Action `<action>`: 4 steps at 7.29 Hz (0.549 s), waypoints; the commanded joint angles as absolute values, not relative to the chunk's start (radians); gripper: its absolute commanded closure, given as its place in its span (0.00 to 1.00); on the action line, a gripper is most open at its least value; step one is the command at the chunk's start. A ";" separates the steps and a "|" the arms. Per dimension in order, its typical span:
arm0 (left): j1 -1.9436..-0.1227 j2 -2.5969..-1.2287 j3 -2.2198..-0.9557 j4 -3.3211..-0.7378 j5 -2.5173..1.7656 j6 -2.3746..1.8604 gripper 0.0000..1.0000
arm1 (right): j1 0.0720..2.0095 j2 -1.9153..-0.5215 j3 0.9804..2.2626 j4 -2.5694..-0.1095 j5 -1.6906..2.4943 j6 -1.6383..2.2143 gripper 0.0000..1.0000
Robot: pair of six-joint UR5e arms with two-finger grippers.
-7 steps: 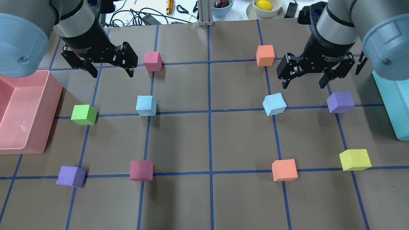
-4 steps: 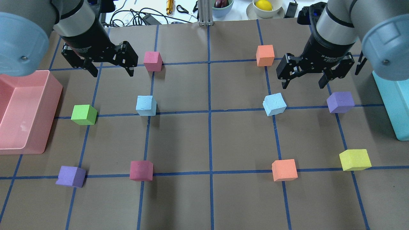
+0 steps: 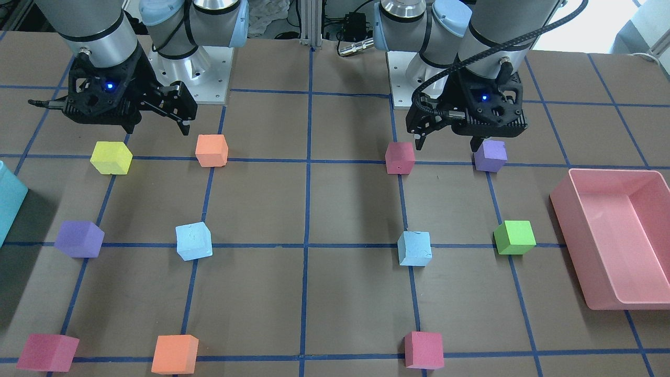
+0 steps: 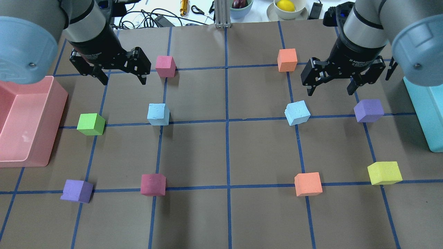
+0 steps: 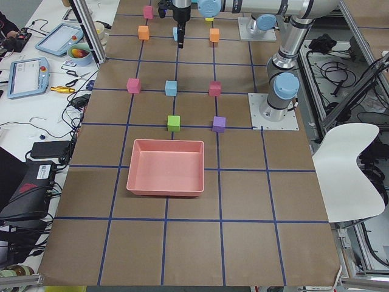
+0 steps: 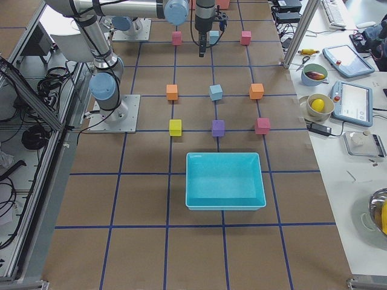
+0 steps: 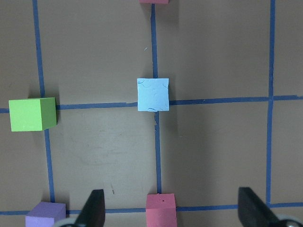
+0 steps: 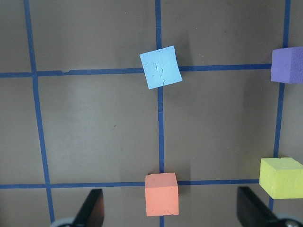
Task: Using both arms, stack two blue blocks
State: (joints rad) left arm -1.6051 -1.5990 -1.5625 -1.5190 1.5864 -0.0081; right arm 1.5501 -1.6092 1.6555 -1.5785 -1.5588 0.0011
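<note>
Two pale blue blocks sit apart on the brown table, one left and one right. The front view also shows them, the left block and the right block. My left gripper hovers open and empty, up and to the left of the left block. That block lies centred ahead in the left wrist view. My right gripper hovers open and empty, just up and to the right of the right block. The right wrist view shows that block turned slightly.
A pink tray stands at the left edge and a cyan box at the right edge. Other cubes lie on the grid: green, red, orange, purple, yellow and several more.
My left gripper has dipped slightly. My right gripper has barely moved. Both stay open, and the blocks have not moved.
</note>
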 commanded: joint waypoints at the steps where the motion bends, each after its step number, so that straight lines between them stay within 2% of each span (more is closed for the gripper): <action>1: -1.605 -1.626 -1.581 -1.511 1.589 -0.015 0.00 | 1.545 -1.600 1.670 -1.583 -1.559 0.005 0.00; 4: -1.605 -1.673 -1.660 -1.319 1.585 -0.023 0.00 | 1.543 -1.374 1.678 -1.823 -1.580 -0.015 0.00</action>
